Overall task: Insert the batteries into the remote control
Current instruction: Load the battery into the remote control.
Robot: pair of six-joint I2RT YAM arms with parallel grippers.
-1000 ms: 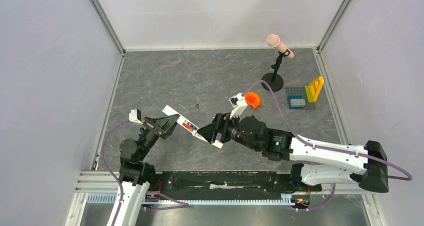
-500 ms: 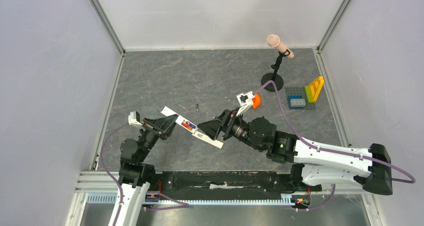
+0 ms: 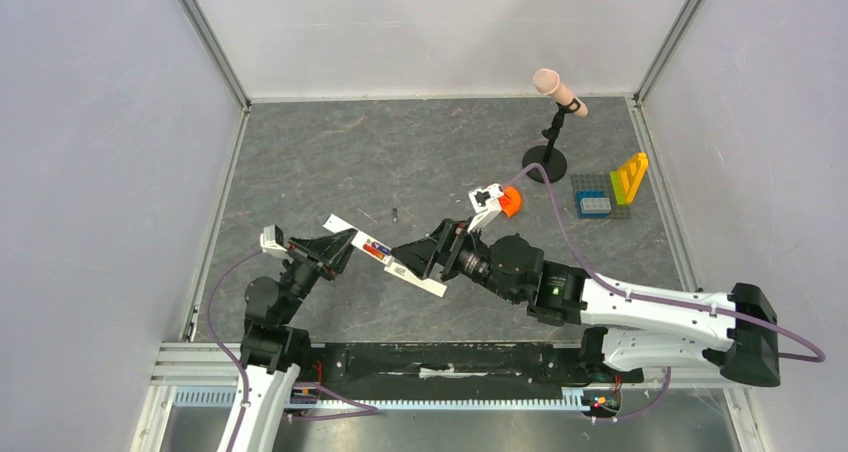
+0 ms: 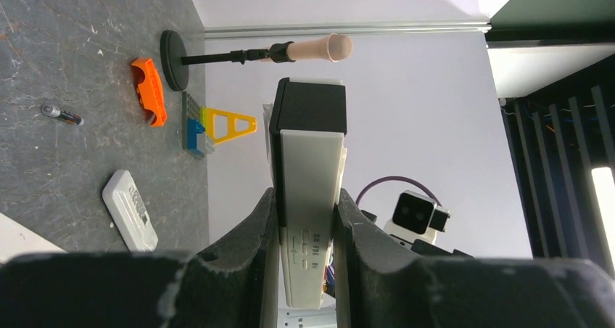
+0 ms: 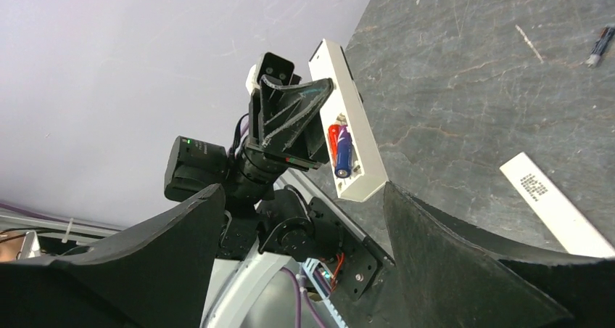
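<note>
Working over grey surface (image 3: 420, 152), toward near edge. Clamped in left fingers (image 4: 255, 259): remote control (image 5: 366, 157), held tilted off the surface. Just beside its free end, right fingers (image 5: 450, 255) spread wide, empty. Seated in recess: two batteries (image 5: 339, 150), red and blue, side by side. Loading seemingly done. Likely next: low pinch on flat white strip (image 5: 555, 201), perhaps the cover. Lying apart: spare battery (image 5: 600, 43). Print on strip unreadable.
</note>
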